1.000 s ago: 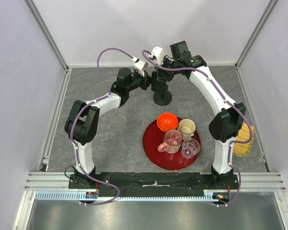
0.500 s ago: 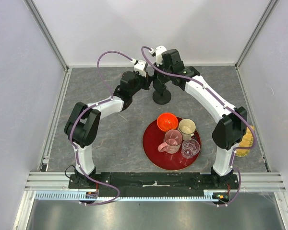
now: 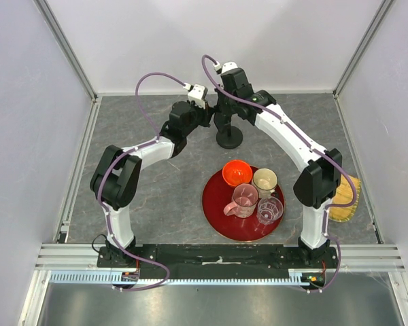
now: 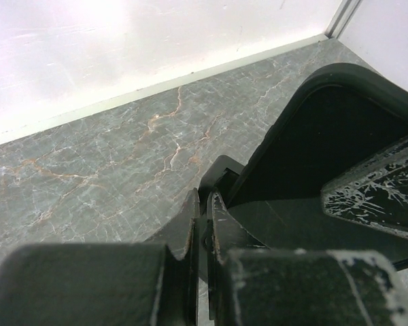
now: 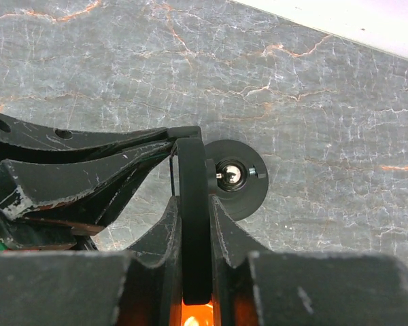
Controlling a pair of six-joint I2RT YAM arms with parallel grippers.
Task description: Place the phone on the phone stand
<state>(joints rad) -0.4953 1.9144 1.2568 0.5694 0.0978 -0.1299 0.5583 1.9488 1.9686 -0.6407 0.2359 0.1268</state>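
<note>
Phone [image 5: 190, 224]: a thin black slab seen edge-on in the right wrist view, held on its edge and clamped between the two fingers of the right gripper [image 5: 192, 204], whose jaws pinch its flat faces. It hangs at the far middle of the grey marbled table [image 3: 156, 197], over the phone stand [image 3: 230, 139]. In the right wrist view the stand's round black base, with a shiny ball at its centre, lies just beside the phone's edge and below it. Whether the phone touches the stand's cradle cannot be told.

Left gripper [image 4: 204, 204]: jaws pressed together with only a hairline gap between them, tips at a rounded corner of the phone. The left wrist view shows the phone's dark face filling the right side, with a scuffed finger of the right gripper across it. Whether the left fingertips hold anything cannot be told.

Arms: in the top view both reach inward from the near edge and meet above the stand.

Other items: a red round tray [image 3: 214, 210] lies nearer the arm bases and carries an orange bowl [image 3: 236, 172], a cream cup [image 3: 264, 182], a pink cup [image 3: 245, 197] and a clear cup [image 3: 270, 210]. A straw-coloured item [image 3: 345, 204] lies at the table's right edge, partly hidden by the right arm.
</note>
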